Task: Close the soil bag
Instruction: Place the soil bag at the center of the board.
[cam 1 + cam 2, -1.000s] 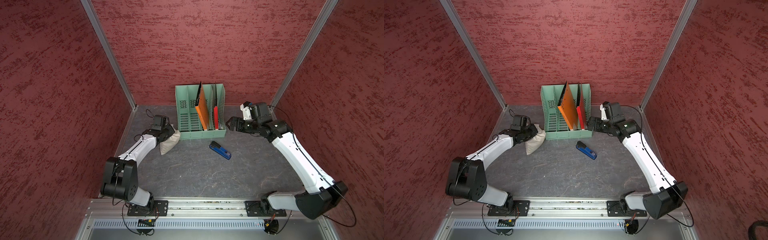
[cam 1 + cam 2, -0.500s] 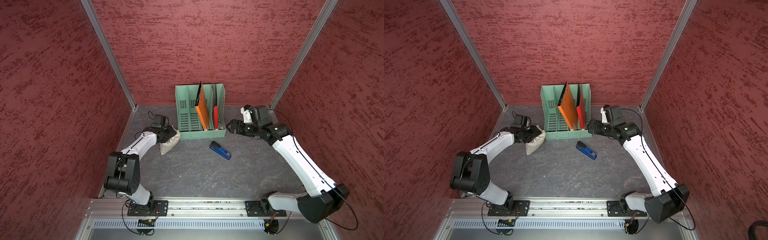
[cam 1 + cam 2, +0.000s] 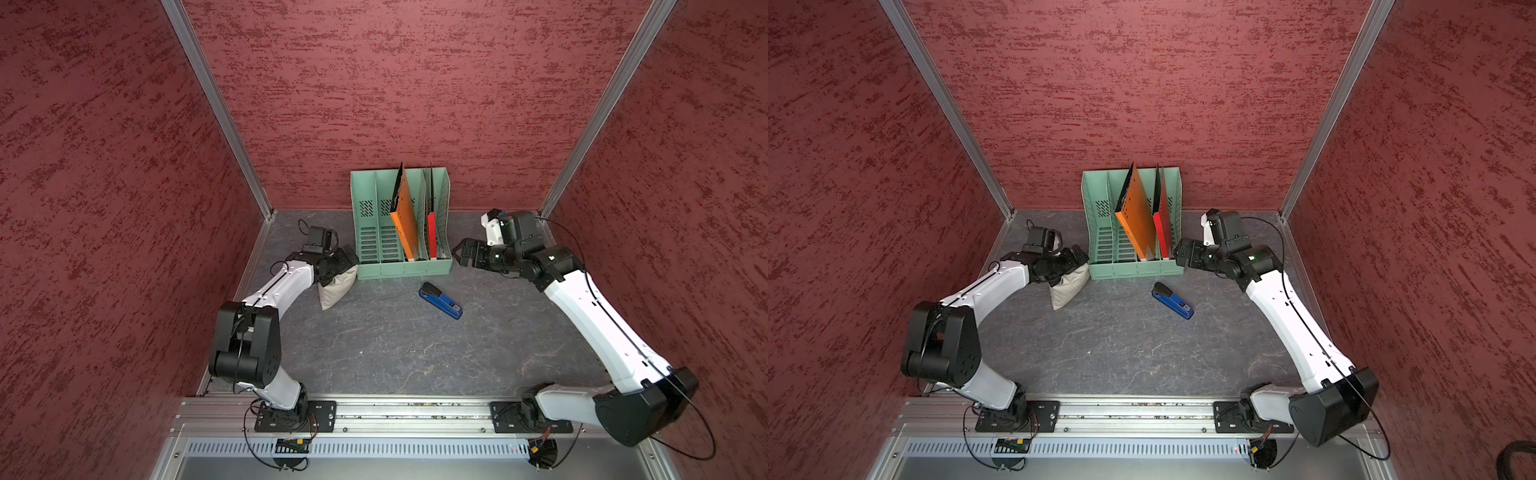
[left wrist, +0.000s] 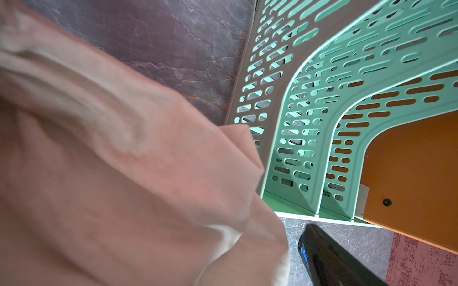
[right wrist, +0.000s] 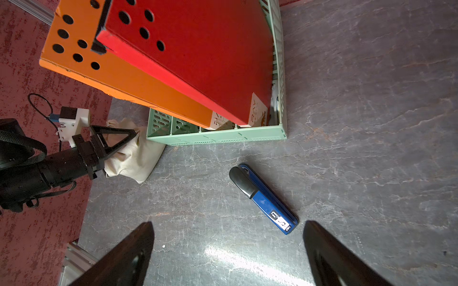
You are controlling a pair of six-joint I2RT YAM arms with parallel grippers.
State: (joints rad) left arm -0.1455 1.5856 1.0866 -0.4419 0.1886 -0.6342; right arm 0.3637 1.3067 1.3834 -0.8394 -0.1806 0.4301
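Soil bag (image 3: 334, 291), soft and slumping, likely needs grasping at its neck; left hand (image 3: 347, 259) and right hand (image 3: 459, 253) gape open.

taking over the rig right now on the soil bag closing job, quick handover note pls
Left gripper: jaws open, at the neck end of the cream cloth soil bag, gripping nothing.
Right gripper: jaws open, empty, beside the pale green slotted plastic file rack, away from the bag.
Bag: lying on the table by the rack's corner on the left arm's side.
Done: neck looks bunched, but the gripper hides most of it.
Left: check the neck is drawn tight; if not, pull again.
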